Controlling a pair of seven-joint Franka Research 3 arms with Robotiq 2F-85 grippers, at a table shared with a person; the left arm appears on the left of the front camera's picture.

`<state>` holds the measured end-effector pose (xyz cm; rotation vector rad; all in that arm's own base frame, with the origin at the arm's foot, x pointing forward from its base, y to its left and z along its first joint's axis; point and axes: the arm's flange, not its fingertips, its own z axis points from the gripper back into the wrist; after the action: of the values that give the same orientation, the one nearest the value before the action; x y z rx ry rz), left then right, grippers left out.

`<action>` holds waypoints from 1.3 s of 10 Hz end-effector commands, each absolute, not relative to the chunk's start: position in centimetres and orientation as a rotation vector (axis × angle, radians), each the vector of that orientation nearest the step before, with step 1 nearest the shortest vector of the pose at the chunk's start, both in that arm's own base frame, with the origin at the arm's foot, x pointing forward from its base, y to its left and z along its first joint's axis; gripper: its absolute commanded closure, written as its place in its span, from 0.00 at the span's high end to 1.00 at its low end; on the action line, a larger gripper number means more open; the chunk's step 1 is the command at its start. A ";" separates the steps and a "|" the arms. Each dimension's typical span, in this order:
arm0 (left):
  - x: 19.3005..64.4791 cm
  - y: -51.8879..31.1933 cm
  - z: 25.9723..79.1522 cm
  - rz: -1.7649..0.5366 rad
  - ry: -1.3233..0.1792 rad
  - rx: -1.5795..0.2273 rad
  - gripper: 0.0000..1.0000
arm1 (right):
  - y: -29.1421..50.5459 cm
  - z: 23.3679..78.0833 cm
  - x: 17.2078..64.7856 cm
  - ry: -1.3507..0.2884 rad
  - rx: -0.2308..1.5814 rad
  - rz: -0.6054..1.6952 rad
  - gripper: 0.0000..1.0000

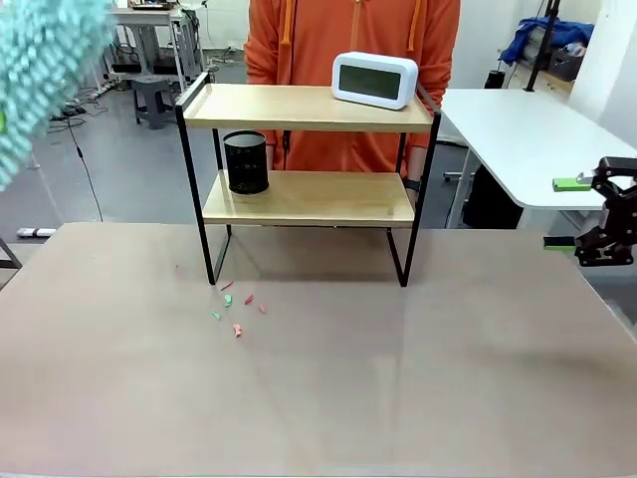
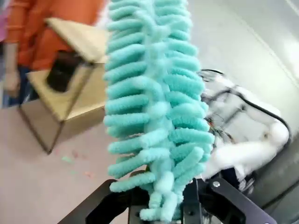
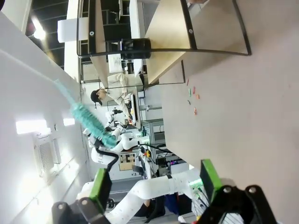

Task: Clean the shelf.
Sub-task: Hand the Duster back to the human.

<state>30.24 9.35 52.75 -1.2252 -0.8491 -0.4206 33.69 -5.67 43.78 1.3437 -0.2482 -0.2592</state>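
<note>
The shelf [image 1: 309,199] stands at the table's far middle, two wooden boards in a black frame; it also appears in the left wrist view [image 2: 79,100] and the right wrist view [image 3: 173,46]. My left gripper [image 2: 161,207] is shut on a fluffy teal duster [image 2: 154,102], held high up at the far left [image 1: 40,70], apart from the shelf. My right gripper [image 1: 567,213] hangs open at the right edge with nothing between its green pads [image 3: 209,175].
A white clock [image 1: 374,80] sits on the top board and a black mesh cup [image 1: 246,162] on the lower one. Small coloured scraps [image 1: 237,304] lie on the table by the shelf's left front leg. A person in orange [image 1: 348,30] stands behind.
</note>
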 end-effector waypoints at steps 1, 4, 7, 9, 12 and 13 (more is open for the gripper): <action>33.2 8.6 49.9 0.083 -0.760 -1.229 0.00 | -6.0 44.0 33.8 -0.244 1.341 -0.251 1.00; 35.7 9.4 44.7 0.272 -0.520 -1.197 0.00 | -6.0 44.0 33.8 -0.244 1.341 -0.251 1.00; 37.3 9.6 42.3 0.305 -0.323 -1.194 0.00 | -6.0 44.0 33.8 -0.244 1.341 -0.251 1.00; 36.6 9.1 41.5 0.297 -0.417 -1.162 0.00 | -6.0 44.0 33.8 -0.244 1.341 -0.251 1.00; 36.6 9.1 41.5 0.297 -0.417 -1.162 0.00 | -6.0 44.0 33.8 -0.244 1.341 -0.251 1.00; 36.6 9.1 41.5 0.297 -0.417 -1.162 0.00 | -6.0 44.0 33.8 -0.244 1.341 -0.251 1.00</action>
<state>36.92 9.20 41.47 -1.1644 -0.3920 0.3107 33.69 -5.70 43.75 1.3441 -0.2479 -0.2602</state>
